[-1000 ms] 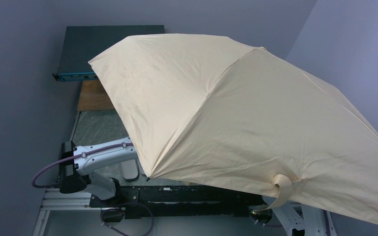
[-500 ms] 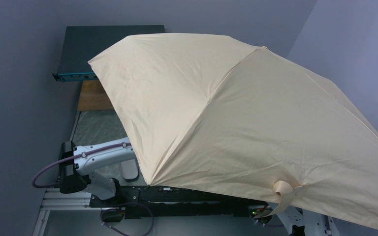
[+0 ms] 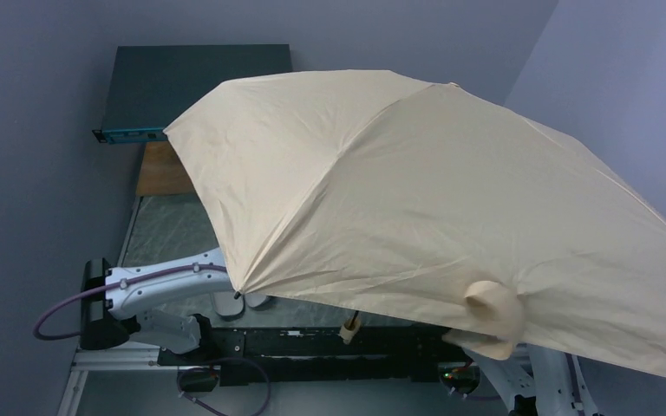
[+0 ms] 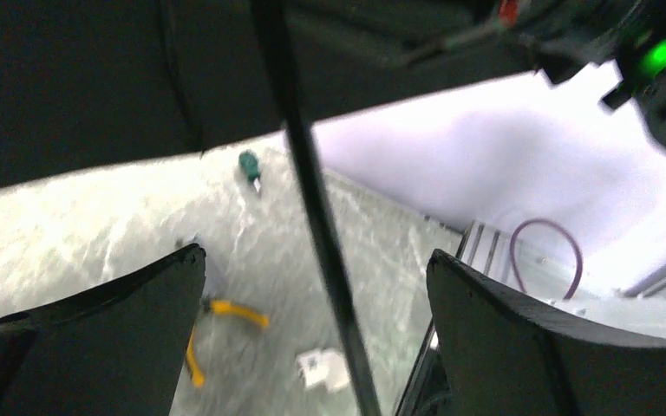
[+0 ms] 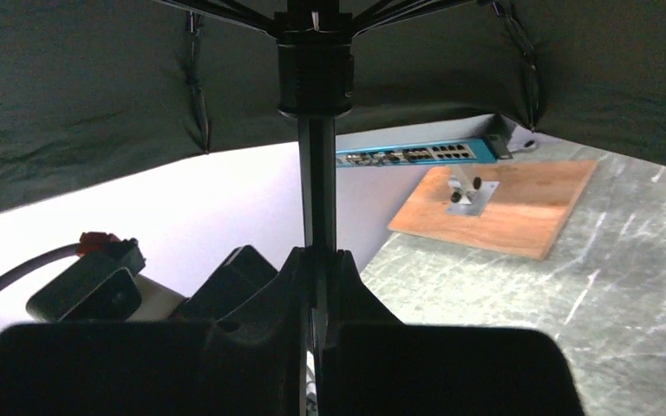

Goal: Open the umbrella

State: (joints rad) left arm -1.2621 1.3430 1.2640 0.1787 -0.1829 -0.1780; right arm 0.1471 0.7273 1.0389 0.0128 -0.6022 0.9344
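**Grey Walls, Scuffed Bench, Canopy Fully Spread**

Against plain grey walls and above a scratched grey bench (image 3: pixel 166 227): the umbrella (image 3: pixel 416 199), fully open, cream fabric tilted with its peak toward the far wall and covering most of the overhead view. Below the near edge, a small tan handle (image 3: pixel 350 329) poking out; further right along the rim, the beige strap tab (image 3: pixel 496 309), curled over. Gripped by the right pincer (image 5: pixel 316 260), clamped tight on the black shaft (image 5: pixel 316 191) below the runner hub (image 5: pixel 314 78), with ribs fanned out under the black lining. Spread wide, by contrast, the left pincer (image 4: pixel 316 256), its fingers (image 4: pixel 113 338) well clear of the shaft between them. Extended under the canopy's left edge, the white left arm (image 3: pixel 165 279). Scattered on the bench below the left wrist: a green-handled screwdriver (image 4: pixel 249 165), yellow-handled pliers (image 4: pixel 225 308) and a small white object (image 4: pixel 323 368). At the far end: a wooden board (image 5: pixel 512 204) with a metal bracket (image 5: pixel 468 192), and behind it a dark box (image 3: pixel 191 82) with a blue, port-lined front.
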